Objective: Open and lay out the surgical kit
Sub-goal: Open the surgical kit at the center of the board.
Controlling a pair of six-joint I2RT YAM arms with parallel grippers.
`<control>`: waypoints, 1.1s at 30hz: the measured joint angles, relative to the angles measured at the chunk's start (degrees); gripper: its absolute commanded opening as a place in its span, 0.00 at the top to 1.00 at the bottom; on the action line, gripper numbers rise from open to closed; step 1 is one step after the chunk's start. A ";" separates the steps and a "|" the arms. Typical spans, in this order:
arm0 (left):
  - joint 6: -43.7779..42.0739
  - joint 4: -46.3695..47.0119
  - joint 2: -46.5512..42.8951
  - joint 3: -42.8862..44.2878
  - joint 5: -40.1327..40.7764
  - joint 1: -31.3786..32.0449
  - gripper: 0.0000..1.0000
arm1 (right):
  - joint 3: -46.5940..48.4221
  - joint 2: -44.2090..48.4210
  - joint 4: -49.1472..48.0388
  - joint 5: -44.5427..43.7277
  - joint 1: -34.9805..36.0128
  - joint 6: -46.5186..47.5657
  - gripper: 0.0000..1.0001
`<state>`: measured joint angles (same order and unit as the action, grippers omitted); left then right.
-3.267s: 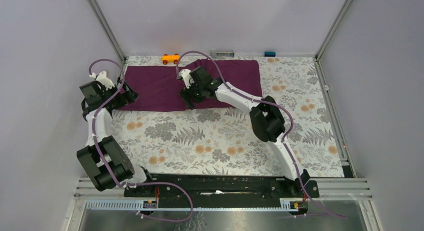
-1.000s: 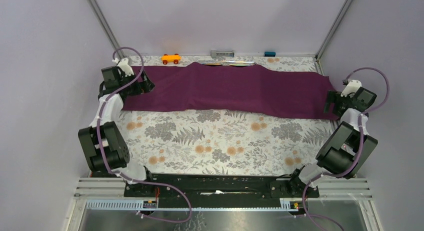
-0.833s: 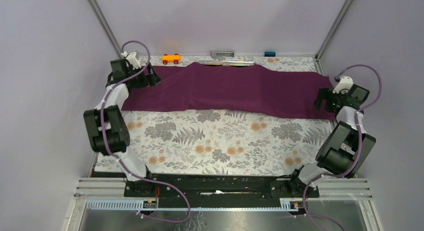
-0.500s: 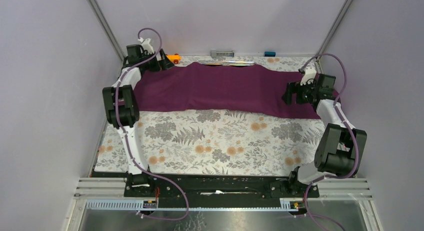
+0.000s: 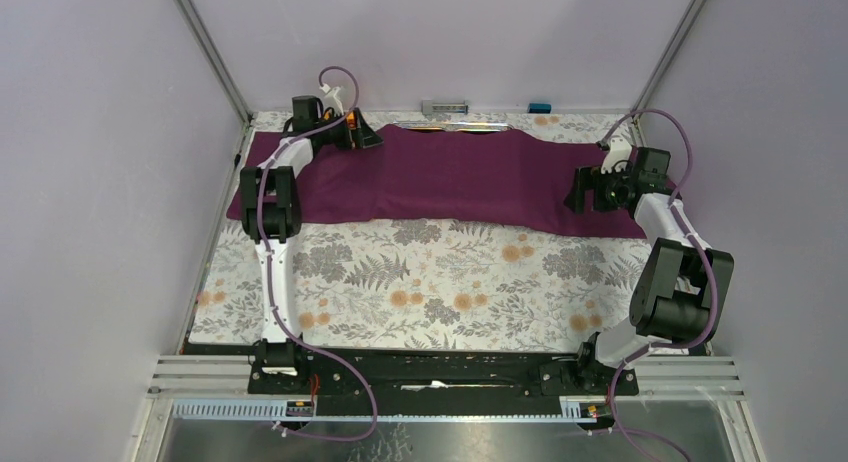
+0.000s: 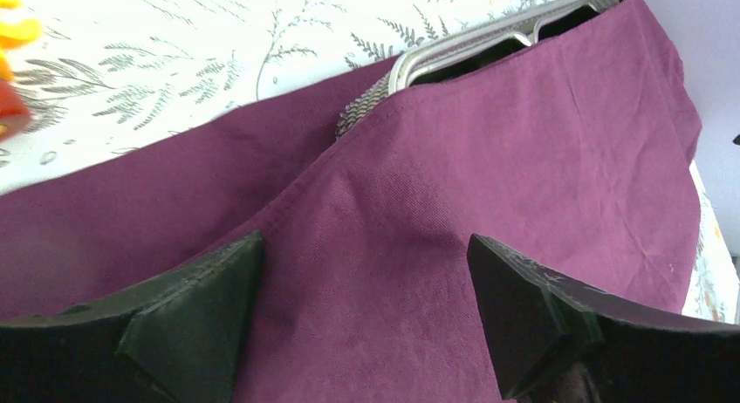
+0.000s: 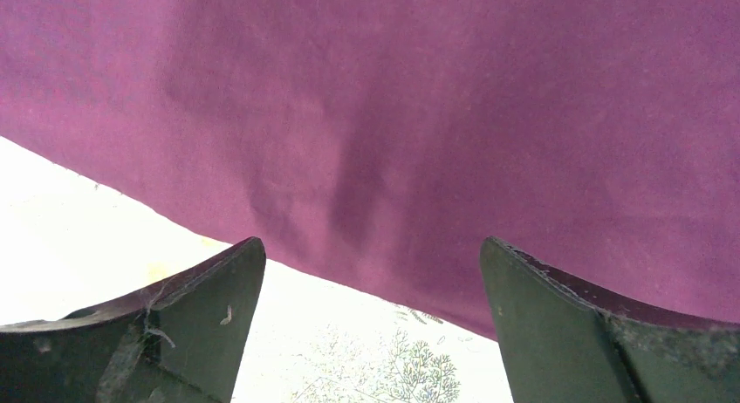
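Stretched far wider than it lay three seconds back, the dark purple cloth wrap [image 5: 450, 182] now runs as one long band across the far part of the table [image 5: 420, 282], from near the left edge almost to the right edge, and in the last half second the left arm has swung in from the far left corner along the far edge. Under the cloth's far middle hem the steel tray [image 6: 489, 45] shows only its shiny rim and two dark compartments, so the kit sits against the middle of the far edge, covered on its near side; no tweezers, forceps or packets can be seen. The left gripper [image 6: 365, 246] hovers over the cloth's far left part with its jaws spread apart and nothing between them, pointed toward the tray, probably lined up to take the hem that drapes over the rim. The right gripper [image 7: 371, 246] hangs above the cloth's near hem at the right end, jaws likewise apart and empty, likely having let go after pulling that end out flat. Just beside the left arm at the far edge, the orange toy car [image 6: 13, 32] is a blur and no part of the job
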<state>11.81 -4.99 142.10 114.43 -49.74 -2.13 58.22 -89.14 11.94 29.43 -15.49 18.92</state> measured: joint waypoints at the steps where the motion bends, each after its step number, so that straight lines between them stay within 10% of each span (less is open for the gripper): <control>1: 0.33 0.28 0.48 0.00 -0.50 0.24 0.15 | 0.00 0.00 0.24 0.00 0.00 0.13 0.01; 19: 3.52 4.70 1.09 -3.41 -7.50 -0.52 0.89 | -0.42 0.24 1.66 -0.07 0.00 0.55 0.00; 33: -2.29 0.55 -9.53 -7.54 -6.49 -0.52 0.91 | -0.76 2.08 2.97 -0.28 0.00 1.46 0.01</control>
<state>9.52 -4.45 132.57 106.89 -56.23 -2.66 57.45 -87.07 14.92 29.15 -15.49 20.38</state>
